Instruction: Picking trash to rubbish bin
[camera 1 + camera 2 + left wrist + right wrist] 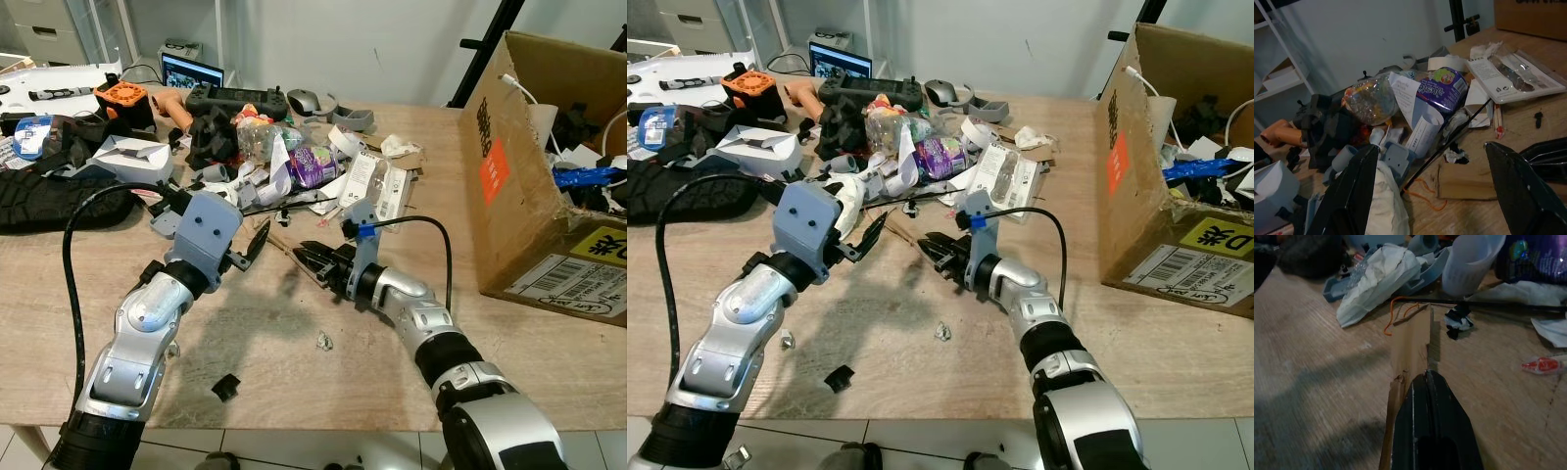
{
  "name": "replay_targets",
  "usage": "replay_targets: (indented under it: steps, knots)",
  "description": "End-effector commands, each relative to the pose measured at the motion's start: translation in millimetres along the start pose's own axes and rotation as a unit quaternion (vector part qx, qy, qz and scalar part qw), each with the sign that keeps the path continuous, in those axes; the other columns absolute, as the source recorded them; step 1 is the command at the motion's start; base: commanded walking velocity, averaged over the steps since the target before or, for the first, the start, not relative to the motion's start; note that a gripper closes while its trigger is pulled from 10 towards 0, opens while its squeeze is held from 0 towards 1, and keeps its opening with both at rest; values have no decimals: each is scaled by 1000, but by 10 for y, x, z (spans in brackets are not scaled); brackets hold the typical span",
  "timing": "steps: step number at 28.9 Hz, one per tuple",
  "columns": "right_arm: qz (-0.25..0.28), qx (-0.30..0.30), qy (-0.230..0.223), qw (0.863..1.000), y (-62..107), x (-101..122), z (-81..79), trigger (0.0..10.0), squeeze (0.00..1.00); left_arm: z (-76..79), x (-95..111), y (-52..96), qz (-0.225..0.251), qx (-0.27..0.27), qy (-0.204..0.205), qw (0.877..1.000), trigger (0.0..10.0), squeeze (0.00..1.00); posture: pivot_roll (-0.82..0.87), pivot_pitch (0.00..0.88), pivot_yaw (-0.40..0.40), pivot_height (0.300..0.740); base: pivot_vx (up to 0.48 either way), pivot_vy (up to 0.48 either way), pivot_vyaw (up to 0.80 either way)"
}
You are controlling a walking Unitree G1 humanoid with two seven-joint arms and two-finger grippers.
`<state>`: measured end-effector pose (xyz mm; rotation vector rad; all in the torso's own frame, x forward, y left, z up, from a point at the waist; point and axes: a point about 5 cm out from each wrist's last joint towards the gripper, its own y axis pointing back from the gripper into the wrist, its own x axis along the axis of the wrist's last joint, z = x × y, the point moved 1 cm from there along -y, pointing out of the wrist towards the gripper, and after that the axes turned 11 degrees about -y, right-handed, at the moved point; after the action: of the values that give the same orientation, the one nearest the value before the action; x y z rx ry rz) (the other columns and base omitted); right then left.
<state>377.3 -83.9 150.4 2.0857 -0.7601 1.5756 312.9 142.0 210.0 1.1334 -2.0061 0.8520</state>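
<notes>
Cardboard strip (1410,345) pinched flat in the right hand (312,257) on the table (549,352), trash pile (323,166) crowding just behind. Left hand (257,238) hovers alongside, fingers wide. Cardboard box (519,176) stands far right.

The desk (549,343) is viewed from head height, forward and down, by both eye views, which share the clutter and the cardboard box (1176,176). From each wrist, the pile is seen close and low along the fingers; the purple packet (1444,88) is shared.
</notes>
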Motion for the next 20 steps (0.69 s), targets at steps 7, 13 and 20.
replay_targets:
  steps: [7, 13, 20]
  knots:
    - [138, 86, 7, 987, -45, 906, -240, 0, 0, 42, -23, 6, -5, -3, 6, 1000, 10000, 0, 100, 229, -48, 740, 0, 0, 0]
    - [189, 111, 36, 975, 25, 1318, -374, 0, 0, 48, -18, 10, -4, -3, 8, 1000, 10000, 0, 96, 205, -49, 740, 0, 0, 0]
    - [284, -86, 178, 938, 464, 1996, 38, 10000, 0, 46, -18, -15, -2, 5, 9, 1000, 10000, 0, 86, 231, -61, 740, 0, 0, 0]
